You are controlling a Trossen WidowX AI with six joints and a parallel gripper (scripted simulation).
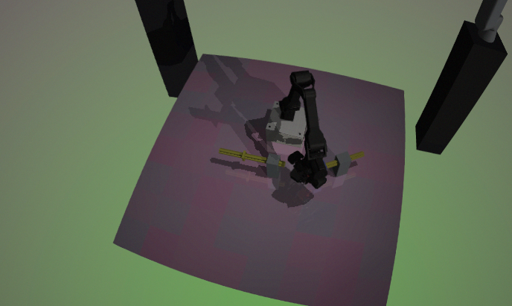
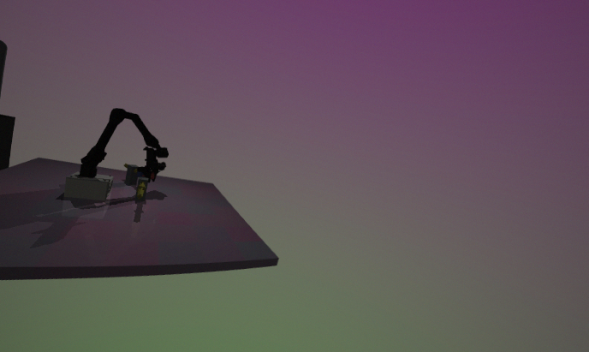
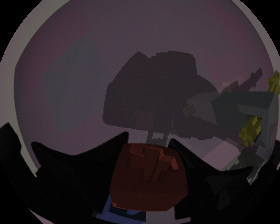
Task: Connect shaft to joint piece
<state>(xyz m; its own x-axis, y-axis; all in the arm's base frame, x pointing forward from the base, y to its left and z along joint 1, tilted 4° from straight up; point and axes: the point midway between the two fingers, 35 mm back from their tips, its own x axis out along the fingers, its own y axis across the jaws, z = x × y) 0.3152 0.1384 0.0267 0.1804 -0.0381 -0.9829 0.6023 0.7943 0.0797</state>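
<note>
The red joint piece [image 3: 148,187] [image 2: 152,176] is between the fingers of my gripper [image 3: 149,139] [image 1: 307,176], which is shut on it. A blue hinge part [image 3: 107,206] shows behind it. In the wrist view its open end faces the top of the picture, while the second shaft [image 3: 250,131] [image 1: 232,152] ends off to the right, apart from it. That yellow shaft passes through a grey block [image 1: 272,165] [image 3: 236,111] [image 2: 142,181]. The first yellow shaft [image 1: 356,155] passes through the other grey block [image 1: 342,163] [image 2: 130,175]; the arm partly hides its joint end.
The arm's pale base [image 1: 289,127] [image 2: 87,187] stands close behind the two blocks. The second shaft has a collar [image 1: 244,155] on its outer part. Dark pillars [image 1: 171,42] [image 1: 458,91] stand beyond the table [image 1: 211,265] [image 2: 195,244].
</note>
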